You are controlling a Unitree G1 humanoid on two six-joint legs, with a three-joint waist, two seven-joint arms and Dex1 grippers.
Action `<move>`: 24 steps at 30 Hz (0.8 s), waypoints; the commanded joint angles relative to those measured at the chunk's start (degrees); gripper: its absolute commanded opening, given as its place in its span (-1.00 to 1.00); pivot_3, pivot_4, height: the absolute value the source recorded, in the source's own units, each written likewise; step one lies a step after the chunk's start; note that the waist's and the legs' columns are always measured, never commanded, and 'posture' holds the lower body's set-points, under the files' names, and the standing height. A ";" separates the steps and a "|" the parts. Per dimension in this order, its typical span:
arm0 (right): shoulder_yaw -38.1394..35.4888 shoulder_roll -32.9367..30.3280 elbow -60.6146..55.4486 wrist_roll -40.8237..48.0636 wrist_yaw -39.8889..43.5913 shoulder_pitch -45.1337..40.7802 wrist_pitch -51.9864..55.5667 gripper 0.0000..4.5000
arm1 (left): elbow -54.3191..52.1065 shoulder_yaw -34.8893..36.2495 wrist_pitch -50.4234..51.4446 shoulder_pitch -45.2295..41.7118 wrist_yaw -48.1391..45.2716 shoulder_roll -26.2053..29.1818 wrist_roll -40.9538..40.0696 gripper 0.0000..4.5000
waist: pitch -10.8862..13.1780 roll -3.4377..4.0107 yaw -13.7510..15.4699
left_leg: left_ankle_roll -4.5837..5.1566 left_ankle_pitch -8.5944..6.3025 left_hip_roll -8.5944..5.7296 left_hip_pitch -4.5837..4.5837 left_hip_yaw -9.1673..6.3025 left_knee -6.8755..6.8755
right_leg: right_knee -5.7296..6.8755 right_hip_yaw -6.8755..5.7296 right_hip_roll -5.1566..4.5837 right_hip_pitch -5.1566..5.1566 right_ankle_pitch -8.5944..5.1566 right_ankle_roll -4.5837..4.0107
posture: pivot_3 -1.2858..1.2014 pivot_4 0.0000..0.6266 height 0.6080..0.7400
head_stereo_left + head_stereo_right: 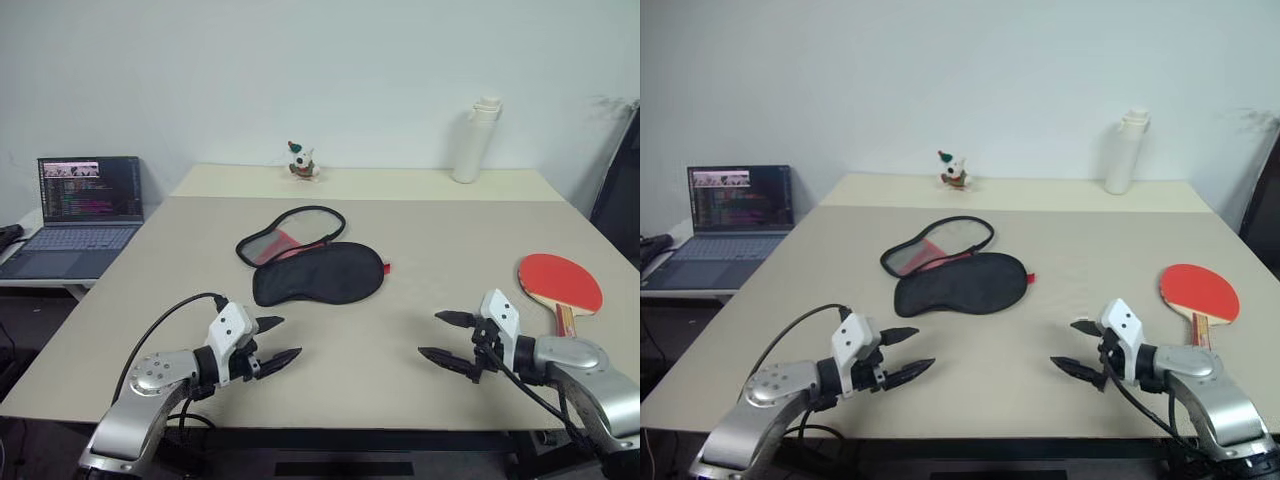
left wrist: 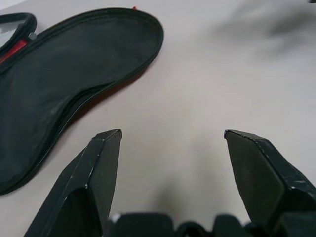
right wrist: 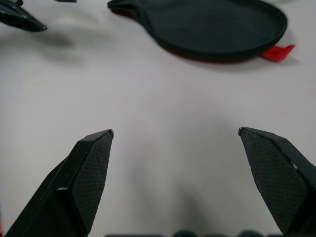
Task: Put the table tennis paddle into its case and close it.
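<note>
Paddle [image 1: 560, 281]: flat on counter [image 1: 420, 250], right.
Case [image 1: 318, 272]: unzipped, centre.
Left end effector [image 1: 280, 340]: low, angled inward, fingers apart, empty.
Right end effector [image 1: 437, 336]: likewise.

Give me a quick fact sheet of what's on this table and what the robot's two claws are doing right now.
paddle: the table tennis paddle lies red face up near the table's right edge, untouched
case: the case lies unzipped at mid-table, its flap folded back
left gripper: the left gripper is open, holds nothing, hovers over the table's near edge
right gripper: the right gripper is open, holds nothing, near the paddle's handle
table: the table, beige
background: a white bottle and small figurine at the far edge; a laptop on the left
task progress: not started
</note>
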 commanded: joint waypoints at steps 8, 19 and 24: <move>-5.18 -2.46 -6.26 2.22 -3.13 1.07 3.29 0.99 | 8.10 -0.39 -3.98 -10.58 -3.21 -1.07 0.15 0.62 | 0.00 -0.02 0.05 | 0.00 0.00 -0.04 -0.03 0.05 0.04 | -0.02 -0.01 -0.02 0.00 0.03 0.05 | 0.03 -0.52 1.00; -1.49 1.69 -8.34 3.22 -5.52 -5.09 4.26 1.00 | 34.99 -3.56 -11.92 -24.94 -14.30 4.55 6.93 1.00 | 0.00 -0.02 -0.09 | 0.01 0.01 -0.09 0.03 0.06 0.04 | 0.05 -0.05 0.21 -0.04 0.05 -0.04 | 0.03 -0.52 1.00; -2.53 1.45 -8.96 2.97 -6.26 -5.72 4.07 1.00 | 51.96 -6.75 -21.25 -33.96 -12.41 1.28 13.24 1.00 | 0.02 -0.06 0.34 | 0.01 0.00 -0.13 -0.09 0.04 0.06 | -0.03 -0.09 0.10 -0.05 0.07 -0.02 | 0.03 -0.52 1.00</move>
